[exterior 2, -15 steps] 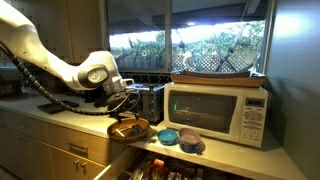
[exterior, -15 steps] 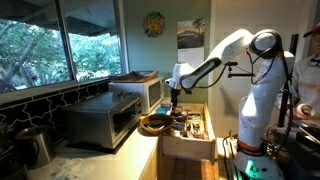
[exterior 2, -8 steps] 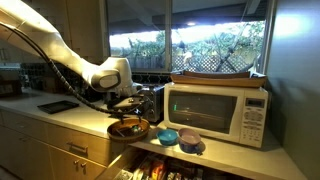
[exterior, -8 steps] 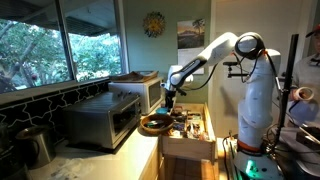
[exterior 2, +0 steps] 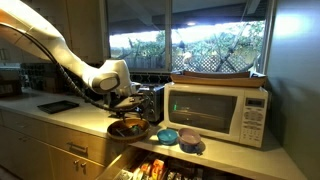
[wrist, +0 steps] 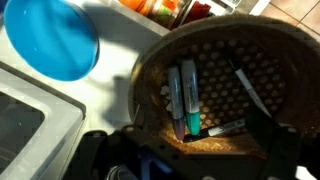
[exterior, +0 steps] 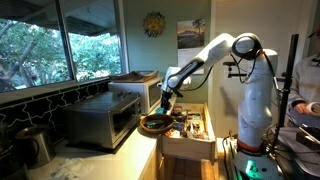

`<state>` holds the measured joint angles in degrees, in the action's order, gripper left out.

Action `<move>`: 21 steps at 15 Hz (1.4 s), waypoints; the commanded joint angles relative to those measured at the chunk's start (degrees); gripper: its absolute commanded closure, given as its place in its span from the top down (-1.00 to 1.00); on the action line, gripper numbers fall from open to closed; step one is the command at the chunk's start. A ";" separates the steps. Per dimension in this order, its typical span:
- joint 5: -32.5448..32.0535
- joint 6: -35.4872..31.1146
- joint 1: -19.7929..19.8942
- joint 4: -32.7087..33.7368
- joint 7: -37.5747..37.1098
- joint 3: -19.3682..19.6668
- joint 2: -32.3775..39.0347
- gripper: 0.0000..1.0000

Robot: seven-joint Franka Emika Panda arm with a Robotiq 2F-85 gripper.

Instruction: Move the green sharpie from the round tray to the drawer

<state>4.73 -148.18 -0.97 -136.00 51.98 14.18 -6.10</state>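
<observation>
Looks like the claw (wrist: pixel 190 165) is spread wide right above the round tray (wrist: pixel 150 85), gripping nothing and clear of the pens. Spotted the green sharpie (wrist: pixel 191 103) lying flat mid-tray, snug against a grey marker (wrist: pixel 175 88) at its 9 o'clock. Also got a blue bowl (wrist: pixel 50 40) at the tray's 10 o'clock and the open drawer (wrist: pixel 170 8) at 12.

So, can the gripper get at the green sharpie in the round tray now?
Probably yes: the gripper hovers open above the round tray, and the green sharpie lies uncovered, though another marker lies close beside it.
</observation>
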 commanded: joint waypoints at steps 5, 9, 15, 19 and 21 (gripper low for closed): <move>0.64 -3.65 2.92 1.67 -0.28 -5.14 5.46 0.81; 0.82 -3.66 3.48 2.09 -0.32 -6.07 6.00 0.81; 0.22 -9.46 3.82 3.86 -1.48 -7.82 11.28 0.87; -0.18 -10.37 4.82 5.31 -2.16 -9.34 14.77 0.01; -0.52 -9.92 5.54 6.21 -2.34 -10.04 16.24 -0.18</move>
<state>5.21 -157.84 2.73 -131.66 50.70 5.77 7.33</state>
